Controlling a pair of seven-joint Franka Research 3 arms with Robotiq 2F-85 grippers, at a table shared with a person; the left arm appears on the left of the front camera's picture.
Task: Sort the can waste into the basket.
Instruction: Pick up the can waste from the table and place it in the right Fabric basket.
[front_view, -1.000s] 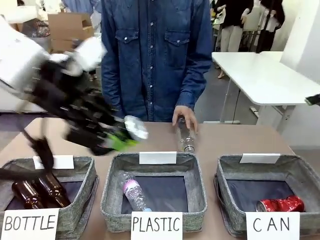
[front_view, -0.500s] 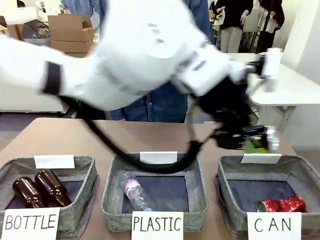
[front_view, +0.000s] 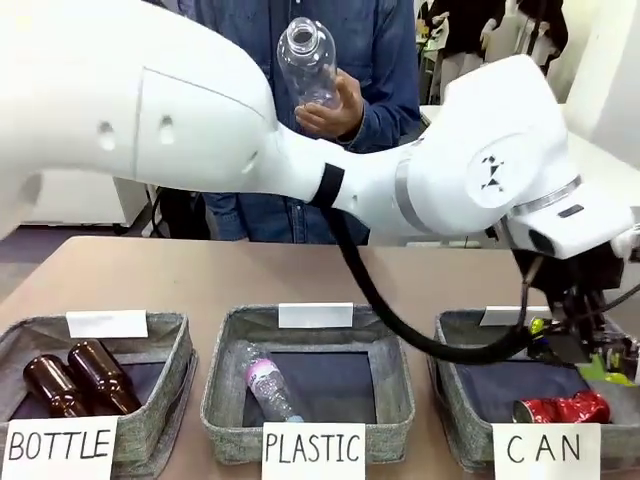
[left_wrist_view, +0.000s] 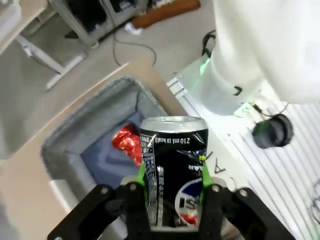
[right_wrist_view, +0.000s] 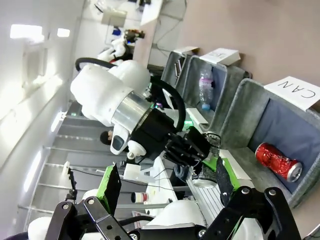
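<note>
Cans are the sorting job: the left gripper (left_wrist_view: 172, 200) is clenched on a black can (left_wrist_view: 174, 167), held upright with its silver top away from the wrist, poised above the near right end of the grey basket (left_wrist_view: 75, 145) signed "CAN". A crushed red can (left_wrist_view: 127, 145) already lies on the dark floor below. The drop is straight down. The right gripper (right_wrist_view: 165, 187) hangs wide open and empty, well apart. Beyond, a person holds up a clear bottle (front_view: 306, 62).

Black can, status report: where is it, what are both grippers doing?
Left gripper shut on black can, above CAN basket. Right gripper open. Red can already inside. Nothing in the way.
</note>
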